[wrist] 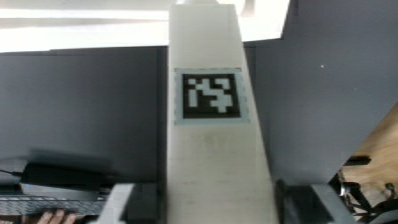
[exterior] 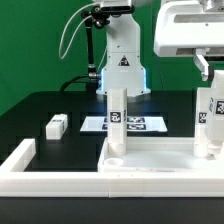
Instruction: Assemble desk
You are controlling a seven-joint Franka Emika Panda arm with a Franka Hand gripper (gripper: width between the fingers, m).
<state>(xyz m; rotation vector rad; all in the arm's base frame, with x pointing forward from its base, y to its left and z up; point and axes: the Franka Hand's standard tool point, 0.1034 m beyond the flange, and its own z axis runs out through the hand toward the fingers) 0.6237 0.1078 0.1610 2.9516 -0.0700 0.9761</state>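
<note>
- The long white bar (exterior: 20,158) sits at the exterior view's left, with one raised end pointing away from the camera. Its low span runs across the front of the black table (exterior: 40,105).
- The lying leg (exterior: 57,125) rests on its side on the table. Its long axis is level and runs mostly away from the camera. It is well apart from the other parts.
- The middle leg (exterior: 117,120) stands upright with its long axis vertical. Its square tag faces the camera, and its lower end is at the left rear corner of the desk top.
- The marker board (exterior: 140,123) lies flat on the table behind the desk top, between the two standing legs.
- The desk top (exterior: 165,170) lies flat with its rim upward, just behind the bar's front span. Its long axis runs across the view, and it fills the lower right of the exterior view.
- The right leg (exterior: 208,125) (wrist: 210,110) also stands upright, long axis vertical and tag toward the camera. Its foot is down at the right rear of the desk top. I cannot tell whether it is fully seated.
- The gripper (exterior: 207,78) (wrist: 208,200) comes down from above onto the top end of a third upright leg. In the wrist view the fingers (wrist: 125,205) sit on either side of the leg and pinch it.
- Count: four legs (two standing, one held upright, one lying), one desk top, one bar and one marker board.
</note>
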